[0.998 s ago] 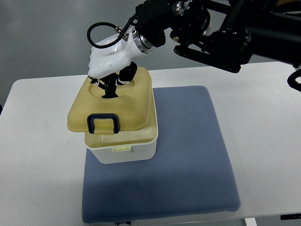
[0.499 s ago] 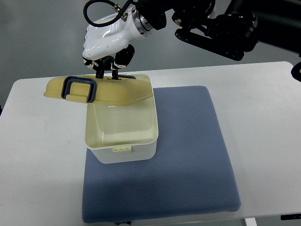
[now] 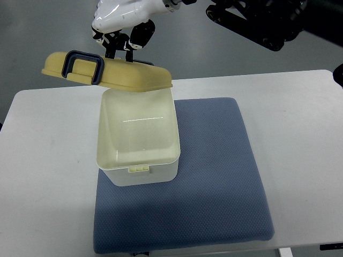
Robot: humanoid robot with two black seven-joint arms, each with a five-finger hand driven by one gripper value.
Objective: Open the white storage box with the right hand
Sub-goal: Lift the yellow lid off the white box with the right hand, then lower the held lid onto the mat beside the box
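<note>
The right hand (image 3: 120, 24), fingers clamped on the pale yellow plastic lid (image 3: 107, 72), held it tilted above the open white storage box (image 3: 138, 144) on the blue-grey mat (image 3: 214, 182). A sound continuation: lift clear without dragging the box.

Setting read as a robotics lab or test room rather than a home. A plain white desk (image 3: 300, 123) stood on a bare, smooth grey floor (image 3: 43, 48), with no household clutter anywhere around it. A blue-grey foam mat (image 3: 214, 187) was laid squarely on the desk as a work pad. The black arm linkage (image 3: 257, 21) of the robot, with exposed joints and cabling, reached in from the upper right and ended in a glossy white right hand (image 3: 120, 19). Lighting was even and flat, like indoor overhead lamps.
</note>
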